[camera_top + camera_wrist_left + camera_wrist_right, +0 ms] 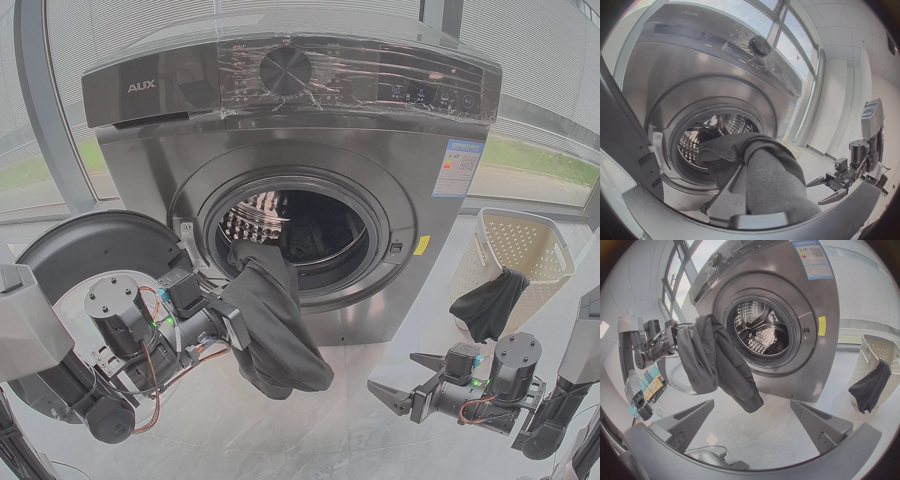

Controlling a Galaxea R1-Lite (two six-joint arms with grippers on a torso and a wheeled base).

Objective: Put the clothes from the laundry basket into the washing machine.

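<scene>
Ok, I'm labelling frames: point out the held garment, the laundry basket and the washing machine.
Held garment (pixel 275 312): head view, middle of the hanging cloth.
Laundry basket (pixel 531 240): head view, inner back wall.
Washing machine (pixel 156 162): head view, bare front panel.

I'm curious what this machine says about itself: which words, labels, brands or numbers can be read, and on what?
Logo on the washer panel: a maker's name in capitals.
Blue label, washer front: print too small to read.
Yellow sticker by the door opening: too small.
Control icons: blurred, unreadable.
</scene>
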